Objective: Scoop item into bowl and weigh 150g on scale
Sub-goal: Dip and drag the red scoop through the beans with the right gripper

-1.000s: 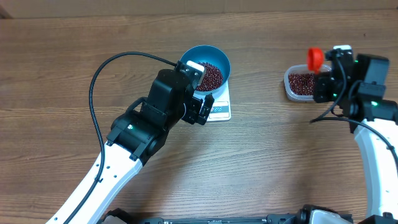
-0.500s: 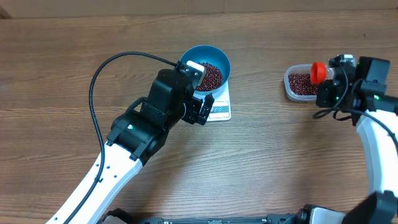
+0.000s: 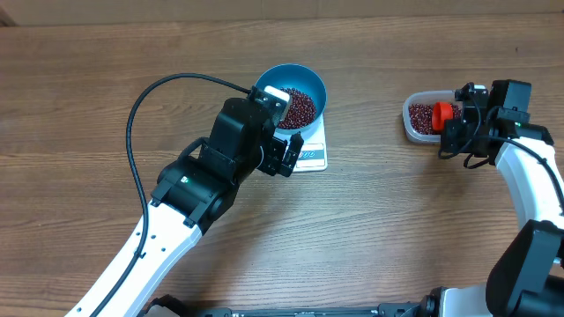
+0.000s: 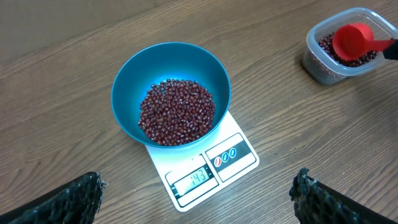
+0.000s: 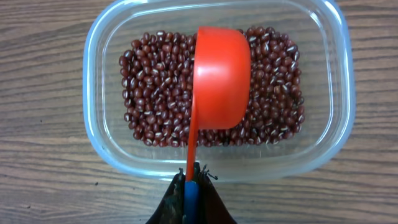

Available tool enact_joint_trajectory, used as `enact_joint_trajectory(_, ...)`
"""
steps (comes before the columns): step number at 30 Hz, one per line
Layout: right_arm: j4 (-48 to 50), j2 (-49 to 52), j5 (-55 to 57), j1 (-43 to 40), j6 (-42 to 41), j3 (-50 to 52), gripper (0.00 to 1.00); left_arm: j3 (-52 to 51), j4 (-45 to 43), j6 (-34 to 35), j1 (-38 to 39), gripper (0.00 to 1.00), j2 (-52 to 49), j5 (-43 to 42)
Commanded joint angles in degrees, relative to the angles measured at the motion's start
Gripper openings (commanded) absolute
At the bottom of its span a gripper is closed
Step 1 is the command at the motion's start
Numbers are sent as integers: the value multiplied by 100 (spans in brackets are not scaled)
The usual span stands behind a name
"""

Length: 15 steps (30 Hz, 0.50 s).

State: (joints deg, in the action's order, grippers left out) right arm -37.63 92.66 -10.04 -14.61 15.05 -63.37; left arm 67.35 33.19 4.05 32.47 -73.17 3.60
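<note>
The blue bowl stands on the white scale and holds a heap of red-brown beans; the display reads 143. My left gripper hovers open over the scale's front edge, its fingers wide apart and empty; in the overhead view the left gripper partly covers the scale beside the bowl. My right gripper is shut on the handle of a red scoop, whose cup lies over the beans in the clear tub.
The clear tub sits at the right of the wooden table, with the right gripper and scoop at its right side. A black cable loops from the left arm over the table's left half.
My right gripper has carried the red scoop down to the tub. The left arm, bowl and scale have not moved.
</note>
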Motion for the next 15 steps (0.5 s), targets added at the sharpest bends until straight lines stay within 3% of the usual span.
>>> enact_joint_trajectory(1, 72, 144, 59, -26, -2, -31, 4, 138, -4, -66, -26, 99, -33, -66)
enact_joint_trajectory(15, -81, 284, -105, -15, -11, -31, 4, 138, -4, -66, -26, 99, -33, -66)
